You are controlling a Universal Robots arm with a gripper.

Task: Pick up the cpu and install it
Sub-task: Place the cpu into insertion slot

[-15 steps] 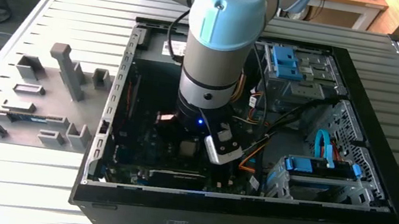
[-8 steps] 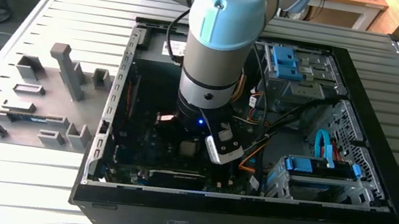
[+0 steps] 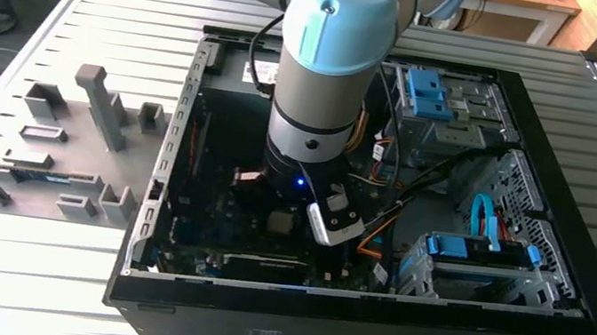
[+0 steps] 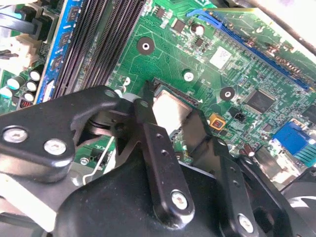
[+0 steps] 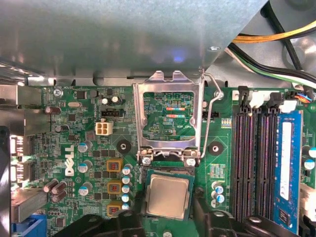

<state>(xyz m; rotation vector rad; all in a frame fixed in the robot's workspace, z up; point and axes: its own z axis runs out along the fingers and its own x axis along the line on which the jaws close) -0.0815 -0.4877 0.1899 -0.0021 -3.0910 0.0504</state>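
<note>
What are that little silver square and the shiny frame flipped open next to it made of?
The cpu has a top that looks like matte metal: pale silver-grey with a soft, dull sheen and a thin green rim around it. The hinged frame looks like bare stamped steel, bright and reflective with thin bent edges. The exact alloy cannot be told.

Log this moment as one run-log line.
tool: straddling cpu | cpu: lying flat on motherboard, beside load frame | load frame: hinged open | grip: unclear

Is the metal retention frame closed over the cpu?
No, in the first wrist view the retention frame stands flipped open, leaving the cpu uncovered.
</note>
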